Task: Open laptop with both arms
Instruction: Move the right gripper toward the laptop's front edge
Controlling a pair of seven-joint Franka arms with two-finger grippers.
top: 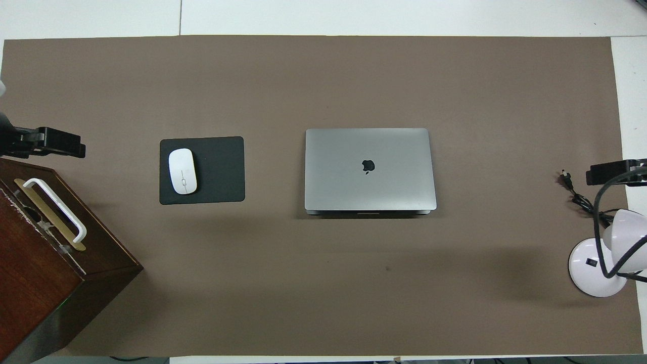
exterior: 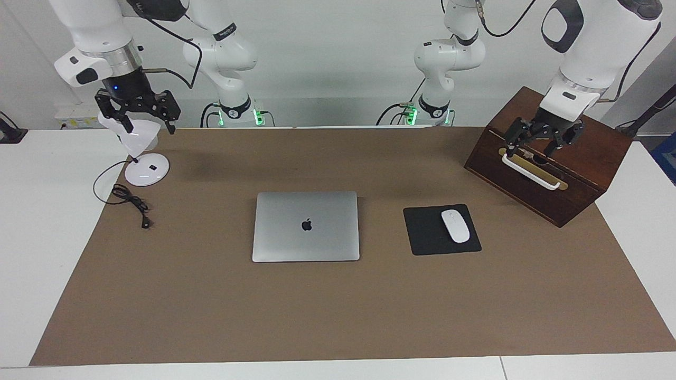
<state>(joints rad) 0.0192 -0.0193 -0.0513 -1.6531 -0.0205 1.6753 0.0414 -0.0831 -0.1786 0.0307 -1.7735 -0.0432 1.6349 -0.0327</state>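
laptop [exterior: 306, 226] sits shut mid-bench, mouse pad [exterior: 441, 229] at its 3 o'clock in the facing view; left tool [exterior: 537, 140] over the wooden box [exterior: 549, 158], right tool [exterior: 138, 108] over the lamp [exterior: 142, 153], both spread open; risk: 1 tool lifts the lid unbraced and the base slides.

A white desk [exterior: 47, 221] is covered over most of its top by a brown mat [exterior: 338, 316], so that white strips are left bare along the desk's edges. A plain white wall [exterior: 338, 63] is seen along the edge nearest the robots. Even, soft light is cast over the surface, and faint shadows are thrown on the mat. A dark object [exterior: 9, 132] is glimpsed past the corner at the right arm's end.
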